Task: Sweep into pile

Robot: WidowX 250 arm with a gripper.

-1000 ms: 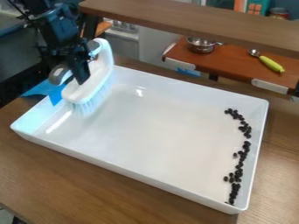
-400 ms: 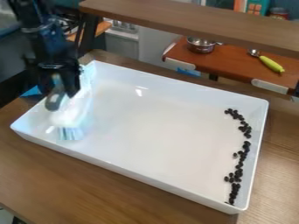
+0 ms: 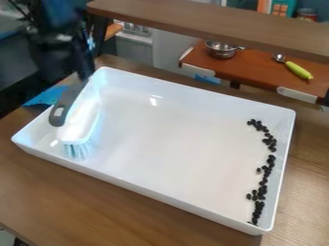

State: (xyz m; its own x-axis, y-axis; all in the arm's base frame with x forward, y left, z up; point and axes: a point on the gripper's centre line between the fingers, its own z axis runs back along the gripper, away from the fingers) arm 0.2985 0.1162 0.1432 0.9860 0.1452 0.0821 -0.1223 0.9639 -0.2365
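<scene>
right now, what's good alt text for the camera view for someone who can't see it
A white tray on a wooden table holds small black pieces strung in a ragged, curving line along its right side. A white brush is at the tray's left end, with a black robot arm at upper left.

The one camera looks down at a slant (from fairly near) across the white tray (image 3: 173, 139) toward the wooden shelf (image 3: 212, 21).
</scene>
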